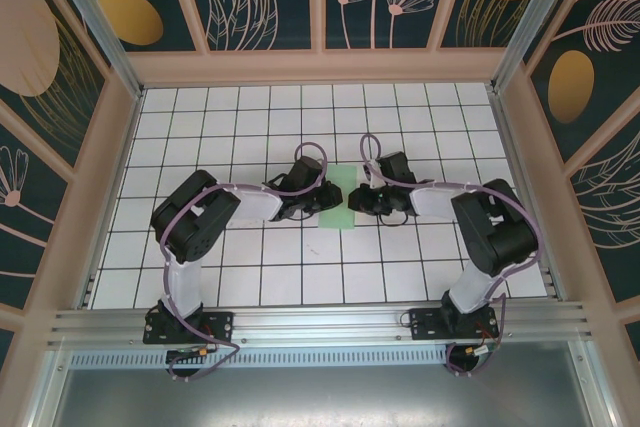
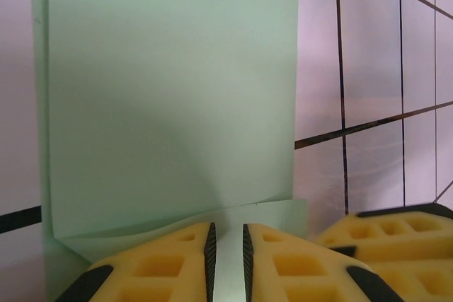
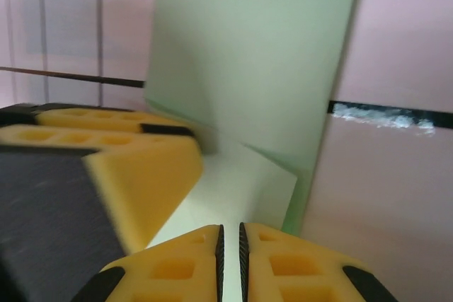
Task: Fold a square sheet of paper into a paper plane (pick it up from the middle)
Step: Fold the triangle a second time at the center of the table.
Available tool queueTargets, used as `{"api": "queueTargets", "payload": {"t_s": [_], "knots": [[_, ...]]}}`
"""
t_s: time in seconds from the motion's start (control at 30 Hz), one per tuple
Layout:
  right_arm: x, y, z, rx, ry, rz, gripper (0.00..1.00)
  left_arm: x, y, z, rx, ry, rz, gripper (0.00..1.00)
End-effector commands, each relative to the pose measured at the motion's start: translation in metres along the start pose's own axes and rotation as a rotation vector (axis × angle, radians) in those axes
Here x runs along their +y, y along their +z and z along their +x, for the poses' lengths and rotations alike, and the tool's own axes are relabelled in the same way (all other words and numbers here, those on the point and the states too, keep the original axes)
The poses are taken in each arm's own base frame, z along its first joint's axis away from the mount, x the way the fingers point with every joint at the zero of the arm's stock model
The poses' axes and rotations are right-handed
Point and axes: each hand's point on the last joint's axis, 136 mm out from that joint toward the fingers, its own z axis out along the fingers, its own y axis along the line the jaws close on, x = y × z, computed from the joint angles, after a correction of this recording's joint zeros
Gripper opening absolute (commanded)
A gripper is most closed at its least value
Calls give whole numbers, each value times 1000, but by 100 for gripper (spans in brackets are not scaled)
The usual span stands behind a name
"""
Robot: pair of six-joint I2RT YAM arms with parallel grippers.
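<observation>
Left hand (image 2: 226,238) and right hand (image 3: 229,237) are at edges of the folded sheet of paper (image 2: 170,90).

Seen from my remote station: the square sheet of paper (image 1: 340,175) lies near the centre of the table (image 1: 200,267), doubled over with one layer on top of the other. The left gripper (image 1: 320,197) sits at the sheet's 9 o'clock edge and the right gripper (image 1: 352,203) at its 3 o'clock edge, facing each other with the paper between them. Through the left wrist camera I see the right gripper's fingers (image 2: 386,235) just beside the left pair, at their 3 o'clock. From the sheet, the left arm base (image 1: 188,322) stands at 7 o'clock and the right arm base (image 1: 452,322) at 5 o'clock, both on the rail (image 1: 320,327) along the table's near edge.
</observation>
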Motion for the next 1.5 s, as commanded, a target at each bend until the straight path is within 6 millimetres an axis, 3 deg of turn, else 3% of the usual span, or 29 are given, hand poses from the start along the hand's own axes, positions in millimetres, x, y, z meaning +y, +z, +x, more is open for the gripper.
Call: {"api": "queueTargets", "payload": {"t_s": [0.0,0.2,0.4,0.7,0.9,1.07,1.23,1.37,1.47], "knots": [[26,-15,3,-16,-17,-92,18,10,3,7,25,-23,-35,22],[25,-3,29,73,-21,-101,14,8,3,6,28,-14,-36,22],[16,4,41,113,0,-86,13,10,4,8,32,-18,-41,22],[-30,15,64,190,68,83,11,18,3,8,28,-18,-72,22],[-45,8,78,213,87,155,11,36,3,12,27,-23,-153,21],[-28,0,87,229,71,53,12,45,4,13,26,-28,-186,19],[-45,-5,97,244,115,78,12,51,5,17,31,-32,-199,19],[-55,-8,98,239,124,135,12,51,5,18,36,-35,-192,19],[-48,-12,91,226,114,124,12,48,4,17,33,-32,-182,19]]}}
